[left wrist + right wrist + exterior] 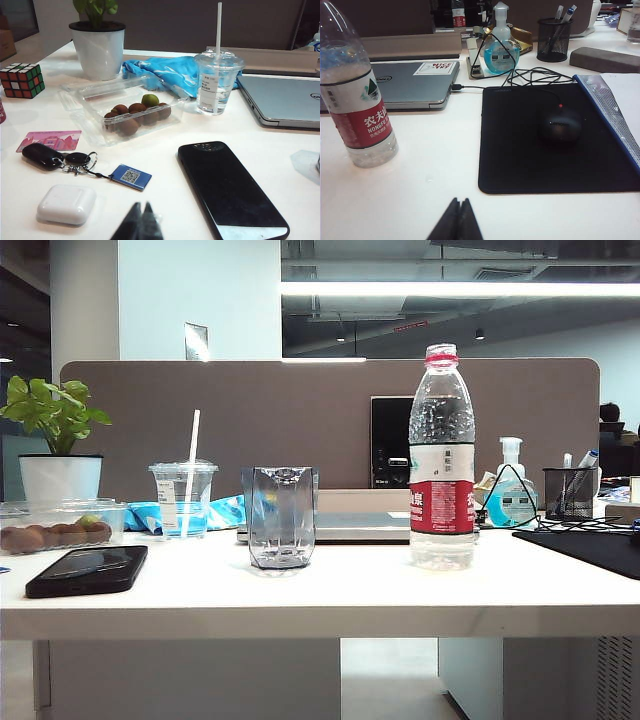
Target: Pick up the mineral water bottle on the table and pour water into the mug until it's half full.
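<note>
Nothing's started yet. The mineral water bottle (442, 455) stands upright on the white surface (300, 590), cap off, the empty mug (280, 517) near it, not touching. Both tools hang back low over the surface, left tool (139, 222) and right tool (456, 220) pinched closed, holding nothing. I'd guess the right one opens first, then reaches for the bottle.

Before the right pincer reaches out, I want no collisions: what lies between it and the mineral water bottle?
Only bare white table separates the shut right pincer from the mineral water bottle, as the right wrist view shows.
</note>
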You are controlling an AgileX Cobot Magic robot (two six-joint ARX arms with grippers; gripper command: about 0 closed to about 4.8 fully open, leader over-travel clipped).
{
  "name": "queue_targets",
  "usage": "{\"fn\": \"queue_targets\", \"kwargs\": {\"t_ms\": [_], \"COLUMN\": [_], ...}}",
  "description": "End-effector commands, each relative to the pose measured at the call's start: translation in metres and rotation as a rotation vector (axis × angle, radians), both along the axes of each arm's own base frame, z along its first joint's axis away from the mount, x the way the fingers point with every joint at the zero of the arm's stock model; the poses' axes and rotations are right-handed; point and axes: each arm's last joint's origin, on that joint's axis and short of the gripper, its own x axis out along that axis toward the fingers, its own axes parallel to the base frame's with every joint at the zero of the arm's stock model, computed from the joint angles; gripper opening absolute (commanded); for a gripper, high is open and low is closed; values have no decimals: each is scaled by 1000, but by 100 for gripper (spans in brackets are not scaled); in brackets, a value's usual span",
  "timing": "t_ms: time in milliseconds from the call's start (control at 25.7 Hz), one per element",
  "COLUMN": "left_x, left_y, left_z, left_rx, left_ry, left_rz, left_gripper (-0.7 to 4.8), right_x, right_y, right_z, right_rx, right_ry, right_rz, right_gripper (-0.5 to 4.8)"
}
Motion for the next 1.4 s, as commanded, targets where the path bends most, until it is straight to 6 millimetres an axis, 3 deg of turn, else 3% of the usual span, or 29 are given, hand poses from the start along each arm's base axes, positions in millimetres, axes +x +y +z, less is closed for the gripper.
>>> {"fn": "queue_targets", "kwargs": {"t_ms": [39,272,350,466,621,660,816,855,971,1049,1088,1126,1282,1398], "left_x": [0,0,-2,-10,-21,-15,10,19,36,46,49,49,47,47], "left_y": [0,0,0,-2,-9,-10,-15,-16,-23,-32,-39,-42,-54,-55], "left_z": [2,4,18,51,102,116,132,133,129,121,118,117,116,116], "left_rx": [-2,-3,-66,-119,-7,-5,-17,-11,-24,-33,-37,-38,-32,-32], "left_ry": [-13,-29,-108,-252,-259,-234,-130,-95,-13,49,73,80,89,90], "left_rz": [-5,-5,-12,-58,-283,-359,-514,-555,-641,-701,-740,-757,-802,-809], "left_gripper": [-3,-3,-3,-5,-5,-5,-5,-5,-5,-5,-5,-5,-5,-5], "right_x": [0,0,-1,-5,-26,-31,-27,-22,-4,15,35,43,98,119], "right_y": [0,3,3,3,3,3,6,7,9,11,14,16,35,47], "right_z": [-2,-2,4,28,88,109,142,148,157,157,152,149,114,96], "right_rx": [4,20,49,116,73,35,-7,-8,-15,-20,-25,-22,4,7], "right_ry": [-4,-3,-18,-82,-192,-214,-233,-237,-260,-253,-214,-188,-5,52], "right_rz": [3,102,110,109,117,127,212,247,318,327,345,356,437,473], "right_gripper": [-6,-5,-4,0,0,0,0,4,86,96,102,122,226,246]}}
